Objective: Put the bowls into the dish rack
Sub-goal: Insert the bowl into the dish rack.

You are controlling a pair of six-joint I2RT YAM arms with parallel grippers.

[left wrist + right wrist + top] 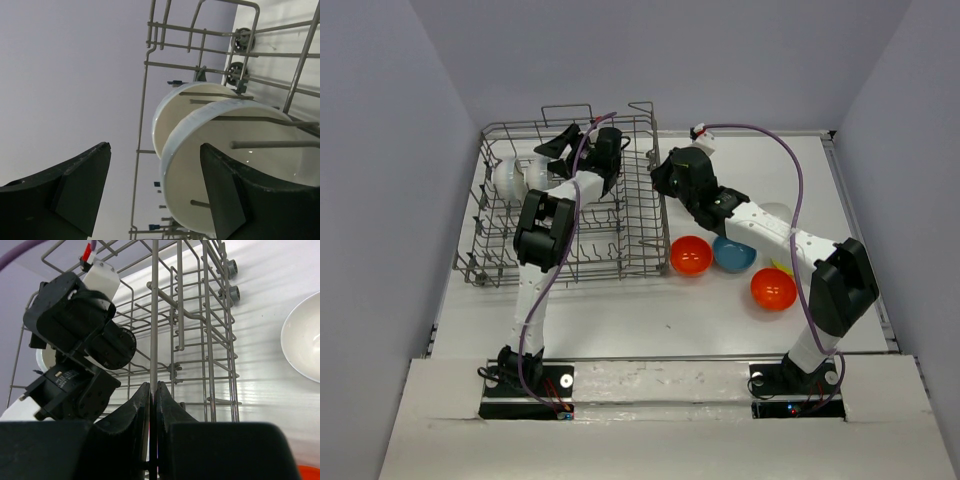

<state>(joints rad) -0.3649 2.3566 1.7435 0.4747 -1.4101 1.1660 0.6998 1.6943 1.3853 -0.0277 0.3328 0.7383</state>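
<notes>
**A:** Item one, left jaws?

**B:** Released. The dark fingers [75, 190] stand wide apart with nothing between them. Just beyond are two white bowls [240, 150], glossy, standing on edge between tines, one close behind the other.

**A:** Left arm [545, 230]?

**B:** It reaches over the dish rack [610, 245], with the wrist near the middle.

**A:** Right jaws?

**B:** Clenched on a thin upright wire of the dish rack (its right side, in the top view). The right arm [770, 230] stretches across the desk [620, 320] to reach it.

**A:** Rack description?

**B:** Grey wire, rectangular, with upright tines and raised handle loops. It holds only the white bowls.

**A:** On the desk?

**B:**
- One orange-red bowl [691, 256] just beside the rack.
- A blue bowl [734, 254] next to it.
- A second orange-red bowl [772, 289] nearer the bases.
- A white bowl [302, 337] beyond the arm.
- A yellow-green sliver [782, 266], mostly hidden.
</notes>
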